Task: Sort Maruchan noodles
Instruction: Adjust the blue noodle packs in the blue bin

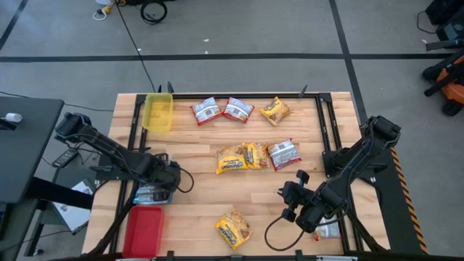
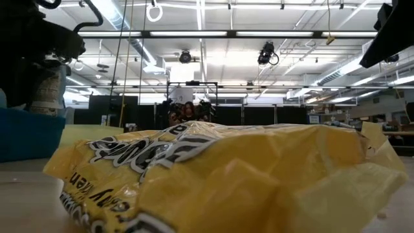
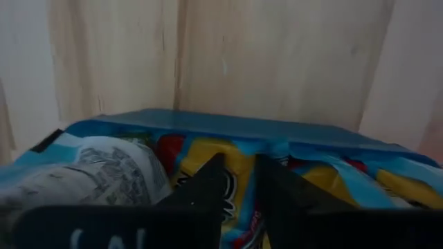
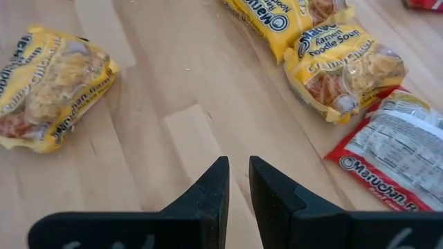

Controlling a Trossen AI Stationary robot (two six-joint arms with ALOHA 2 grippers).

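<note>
My left gripper [image 1: 165,179] points down into the blue tray [image 3: 228,124] at the table's left. Its fingers [image 3: 208,190] stand slightly apart, with nothing between them, over pale blue-white noodle packets [image 3: 104,173] lying in the tray. My right gripper [image 4: 237,173] hangs open by a narrow gap over bare wood at the front right. Two yellow packets [image 4: 342,69] and a red one [image 4: 394,155] lie flat at mid-table. Another yellow packet [image 4: 52,83] lies near the front edge. Two red packets [image 1: 221,110] and a yellow one [image 1: 275,110] lie at the far edge. My left gripper's fingertips come from above, just over the packets in the blue tray. The fingers themselves hide the tips, so I cannot tell whether they touch a packet.
A yellow tray [image 1: 159,112] stands at the far left and a red tray [image 1: 143,230] at the front left. A pale packet [image 1: 328,230] lies under my right arm at the front right. Black rails [image 1: 324,123] frame the table's sides. Bare wood lies between the packet groups.
</note>
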